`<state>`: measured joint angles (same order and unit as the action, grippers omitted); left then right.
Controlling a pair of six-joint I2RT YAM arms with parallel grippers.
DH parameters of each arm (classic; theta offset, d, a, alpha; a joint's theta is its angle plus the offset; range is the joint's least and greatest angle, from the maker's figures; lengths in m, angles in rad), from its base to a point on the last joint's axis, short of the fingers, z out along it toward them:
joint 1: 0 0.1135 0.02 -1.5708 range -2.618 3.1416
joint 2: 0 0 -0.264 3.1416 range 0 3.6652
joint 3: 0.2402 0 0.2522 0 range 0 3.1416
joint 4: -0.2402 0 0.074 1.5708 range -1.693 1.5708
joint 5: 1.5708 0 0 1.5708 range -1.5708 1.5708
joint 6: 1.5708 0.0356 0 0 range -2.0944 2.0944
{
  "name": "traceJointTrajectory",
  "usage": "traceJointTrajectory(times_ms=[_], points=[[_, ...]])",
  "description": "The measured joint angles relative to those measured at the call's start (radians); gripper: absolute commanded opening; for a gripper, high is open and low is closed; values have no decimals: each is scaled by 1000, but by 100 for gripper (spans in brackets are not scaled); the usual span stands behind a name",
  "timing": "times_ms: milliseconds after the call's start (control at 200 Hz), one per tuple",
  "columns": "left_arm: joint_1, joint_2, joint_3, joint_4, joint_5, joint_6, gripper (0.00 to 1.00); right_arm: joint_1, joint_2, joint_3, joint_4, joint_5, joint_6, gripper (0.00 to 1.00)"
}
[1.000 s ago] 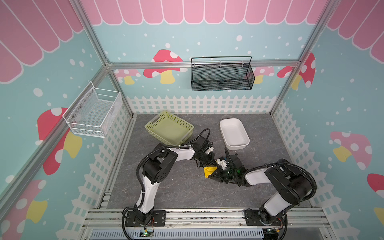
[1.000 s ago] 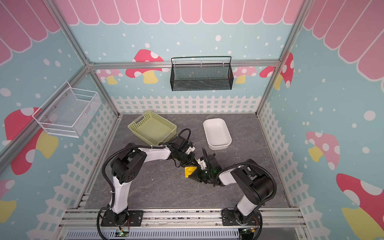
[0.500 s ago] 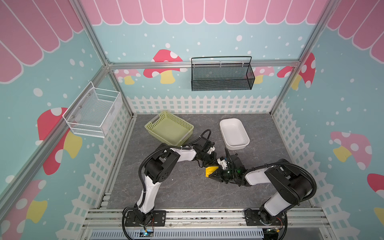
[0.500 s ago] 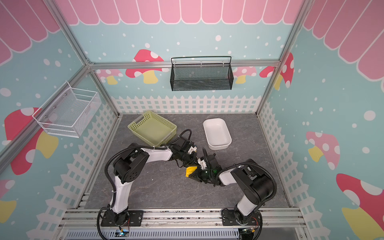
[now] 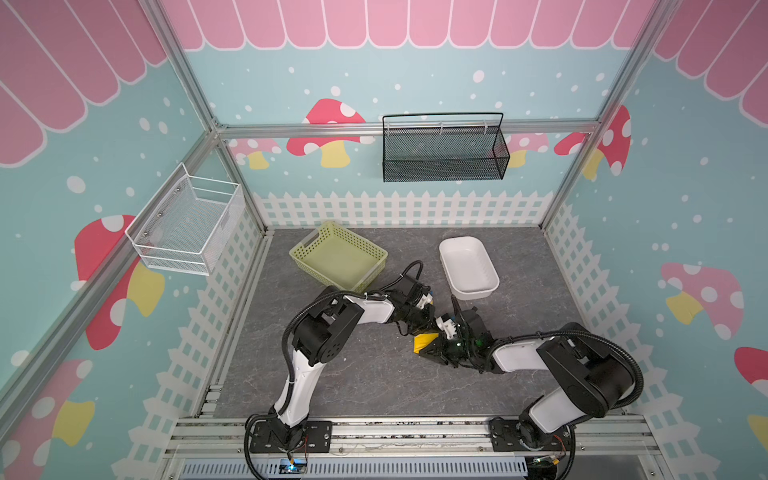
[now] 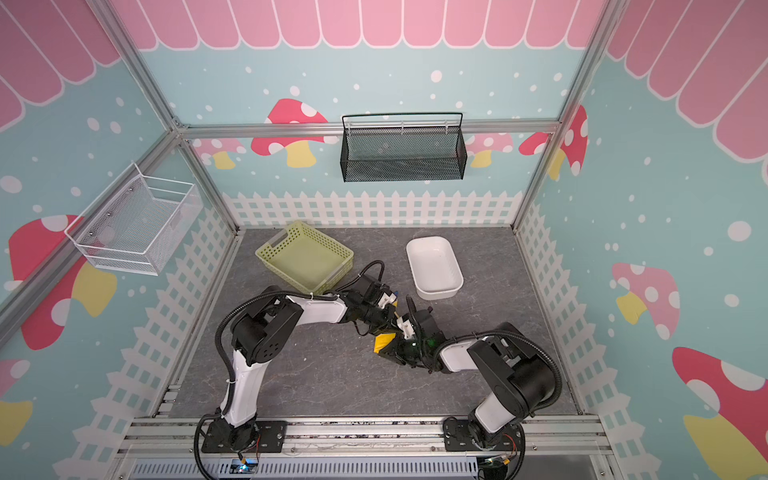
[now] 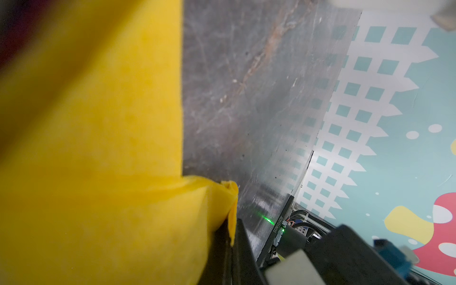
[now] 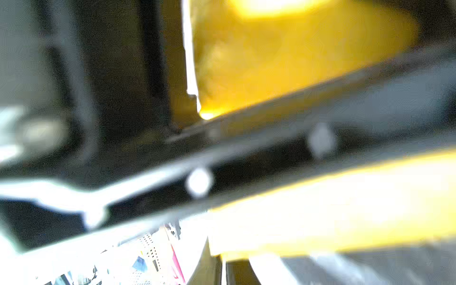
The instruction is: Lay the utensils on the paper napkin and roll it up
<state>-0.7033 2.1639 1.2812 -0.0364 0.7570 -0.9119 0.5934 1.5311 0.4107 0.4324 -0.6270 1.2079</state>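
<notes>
Loosely folded paper napkin between two closed sets of jaws

Seen in both top views, the yellow paper napkin (image 5: 422, 341) lies near the middle of the grey worktop (image 5: 353, 374), a shade toward 5 o'clock. Only a small patch of it shows. The left arm (image 5: 370, 309) reaches onto it from 10 o'clock and the right arm (image 5: 519, 359) from 4 o'clock. The two wrists almost meet above the paper.

The left jaws are fully closed. In the left wrist view the paper napkin (image 7: 98, 172) fills the left side of the frame and runs up into them. One folded corner hangs over a black finger.

The right jaws are closed as well, touching the sheet on its 4 o'clock side. The right wrist view is badly blurred. It shows the paper napkin (image 8: 271, 61) on both sides of a dark finger, and I cannot tell whether any paper is pinched.

From the paper napkin, the pale green basket (image 5: 338, 262) sits between 10 and 11 o'clock and the white dish (image 5: 468, 266) at 1 o'clock. Both are well apart from it.
</notes>
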Motion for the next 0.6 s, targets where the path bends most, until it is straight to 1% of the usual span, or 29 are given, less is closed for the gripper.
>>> traceJointTrajectory(times_ms=[130,240,385,600], points=[[0,0,-2,6,1,0,2,-4,-93,10,-60,15,-3,9],[0,2,-2,9,4,0,2,-11,-123,42,-101,27,-8,9],[0,3,-3,12,4,2,3,-19,-108,102,-150,44,-31,9],[0,3,-5,16,5,3,3,-31,-24,135,-186,63,-65,9]])
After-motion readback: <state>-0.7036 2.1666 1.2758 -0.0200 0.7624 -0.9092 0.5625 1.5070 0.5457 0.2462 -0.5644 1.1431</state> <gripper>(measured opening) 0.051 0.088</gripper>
